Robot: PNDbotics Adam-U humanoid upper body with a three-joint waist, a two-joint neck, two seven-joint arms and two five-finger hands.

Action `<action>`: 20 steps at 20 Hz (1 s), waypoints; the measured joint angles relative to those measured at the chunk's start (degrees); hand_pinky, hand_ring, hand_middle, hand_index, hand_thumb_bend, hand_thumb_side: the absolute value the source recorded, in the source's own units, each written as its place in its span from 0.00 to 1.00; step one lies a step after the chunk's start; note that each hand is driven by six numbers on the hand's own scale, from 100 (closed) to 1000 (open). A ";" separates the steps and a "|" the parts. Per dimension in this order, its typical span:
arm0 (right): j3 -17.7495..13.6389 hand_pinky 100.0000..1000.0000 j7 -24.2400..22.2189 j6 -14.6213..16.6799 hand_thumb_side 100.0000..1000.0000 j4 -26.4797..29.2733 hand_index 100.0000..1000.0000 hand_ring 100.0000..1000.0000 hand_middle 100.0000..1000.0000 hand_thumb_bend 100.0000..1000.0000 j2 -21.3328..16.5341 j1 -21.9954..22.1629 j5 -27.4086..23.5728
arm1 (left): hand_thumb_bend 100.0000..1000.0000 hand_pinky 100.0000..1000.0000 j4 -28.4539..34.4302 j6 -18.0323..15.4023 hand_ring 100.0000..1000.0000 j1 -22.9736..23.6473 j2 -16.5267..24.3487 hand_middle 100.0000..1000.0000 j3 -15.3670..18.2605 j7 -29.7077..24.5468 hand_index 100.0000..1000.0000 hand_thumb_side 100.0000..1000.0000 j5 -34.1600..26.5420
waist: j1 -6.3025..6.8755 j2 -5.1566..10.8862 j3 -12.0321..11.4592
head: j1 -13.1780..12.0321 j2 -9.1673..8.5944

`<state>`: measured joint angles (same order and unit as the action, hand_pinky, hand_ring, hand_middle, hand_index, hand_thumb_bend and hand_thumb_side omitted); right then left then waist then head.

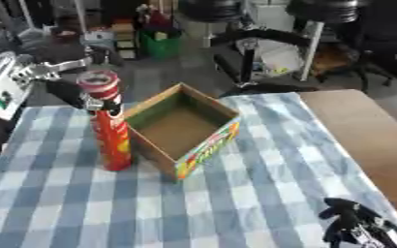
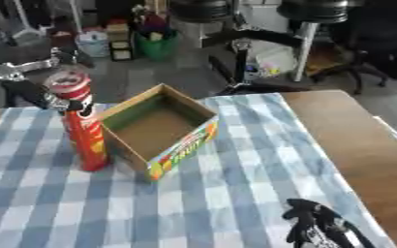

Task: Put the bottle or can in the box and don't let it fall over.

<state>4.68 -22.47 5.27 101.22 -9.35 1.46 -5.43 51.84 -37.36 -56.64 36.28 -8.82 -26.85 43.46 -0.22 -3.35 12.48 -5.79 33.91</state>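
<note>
While the tall red can (image 1: pixel 110 130) stands upright on the checked cloth (image 1: pixel 236 193), I see it just beside the left wall of the open cardboard box (image 1: pixel 183 127), outside it, base on the surface. Its red and white lid points slightly toward me. My left hand (image 1: pixel 96 101) is at the can's upper part, dark fingers curled round it just below the lid, with the silver and black forearm (image 1: pixel 41 70) reaching in from the upper left. The box sits cornerwise, its inside bare and brown, a colourful printed side facing me. My right hand (image 2: pixel 316 225) shows at the lower right corner, resting idle with relaxed fingers up. Bare brown surface (image 1: pixel 363 135) runs along the right of the cloth.
</note>
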 measured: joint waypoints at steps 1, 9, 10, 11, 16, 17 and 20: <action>0.00 0.30 0.00 0.00 0.55 0.00 0.79 0.44 0.60 0.00 0.00 -0.09 0.00 | 0.46 0.80 -0.30 -0.13 0.86 0.18 -0.13 0.87 -0.12 0.13 0.91 0.64 0.62 | 0.00 -0.08 0.04 | 0.08 -0.12; 0.00 0.30 0.00 0.00 0.55 0.00 0.79 0.44 0.60 0.00 0.01 -0.36 0.00 | 0.11 0.43 -1.26 0.23 0.54 -0.07 -0.45 0.66 -0.10 -0.23 0.82 0.52 1.49 | 0.02 -0.11 0.07 | 0.43 -0.37; 0.00 0.30 0.01 0.01 0.55 0.00 0.79 0.44 0.60 0.00 0.01 -0.36 0.00 | 0.00 0.36 -1.26 0.35 0.48 -0.14 -0.45 0.61 -0.08 -0.34 0.80 0.36 1.25 | 0.02 -0.11 0.07 | 0.45 -0.37; 0.00 0.30 0.01 0.01 0.55 0.00 0.79 0.44 0.60 0.00 0.01 -0.36 0.00 | 0.00 0.31 -1.26 0.45 0.45 -0.18 -0.45 0.58 -0.07 -0.45 0.79 0.23 0.88 | 0.02 -0.11 0.07 | 0.46 -0.37; 0.00 0.30 0.01 0.01 0.56 0.00 0.79 0.44 0.60 0.00 0.01 -0.36 0.00 | 0.00 0.10 -1.31 1.29 0.31 -0.17 -0.37 0.45 -0.11 -1.29 0.73 0.14 -2.00 | 0.02 -0.11 0.07 | 0.58 -0.37; 0.00 0.30 0.02 0.01 0.56 0.00 0.79 0.44 0.60 0.00 0.01 -0.36 0.00 | 0.00 0.07 -1.32 1.56 0.29 -0.16 -0.33 0.43 -0.13 -1.56 0.71 0.16 -2.84 | 0.02 -0.11 0.07 | 0.59 -0.37; 0.00 0.30 0.03 0.00 0.56 0.00 0.79 0.44 0.60 0.00 0.01 -0.36 0.00 | 0.00 0.00 -1.29 2.50 0.22 -0.12 0.37 0.33 -0.17 -2.50 0.65 0.22 -5.82 | 0.04 -0.11 0.06 | 0.63 -0.37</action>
<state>4.68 -22.44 5.27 101.22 -9.34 1.11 -5.43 50.55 -34.86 -56.76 36.66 -8.99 -29.35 37.64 -0.18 -3.46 12.54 -5.16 33.54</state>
